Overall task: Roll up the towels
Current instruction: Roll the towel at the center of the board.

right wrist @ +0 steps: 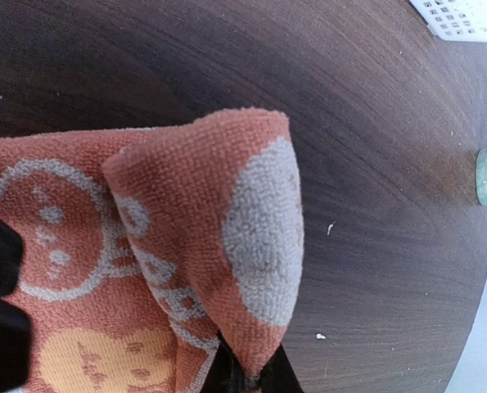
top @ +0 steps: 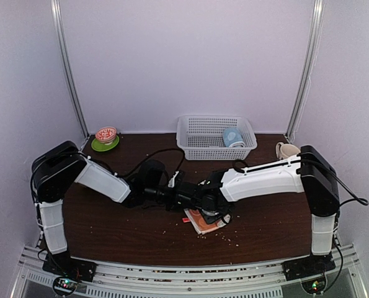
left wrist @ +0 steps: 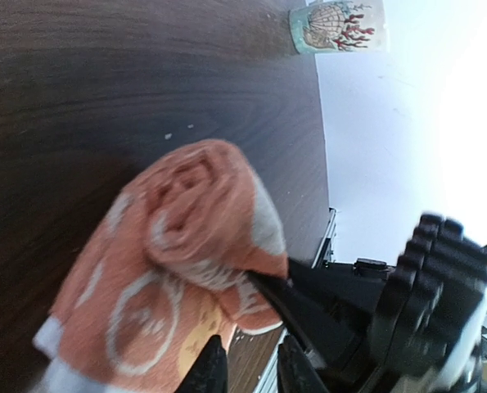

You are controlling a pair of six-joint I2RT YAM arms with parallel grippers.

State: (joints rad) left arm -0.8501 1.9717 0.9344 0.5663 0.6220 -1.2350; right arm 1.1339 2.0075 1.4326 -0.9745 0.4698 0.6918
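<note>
From overhead, barely glimpsed as an orange towel [top: 203, 223] under the arms [top: 258, 177]; up close, seen rolled, its fold clamped in the right gripper [right wrist: 245, 378], left gripper [left wrist: 250, 360] slightly parted, hold unclear.

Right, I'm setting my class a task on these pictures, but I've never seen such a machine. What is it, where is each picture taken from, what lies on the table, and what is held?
It is a robot: a white-and-black left arm and right arm, fixed at the near edge of a dark wooden table. The wide picture comes from a camera above and behind them; the other two come from a camera on each wrist. On the table lie an orange-red cloth towel with white swirls, partly rolled, a white plastic basket holding a light blue cup, a red-and-white bowl on a green saucer, and a pale mug. The right gripper is shut on a fold of the orange-red towel. The left gripper sits at the roll; whether it grips it is unclear.
</note>
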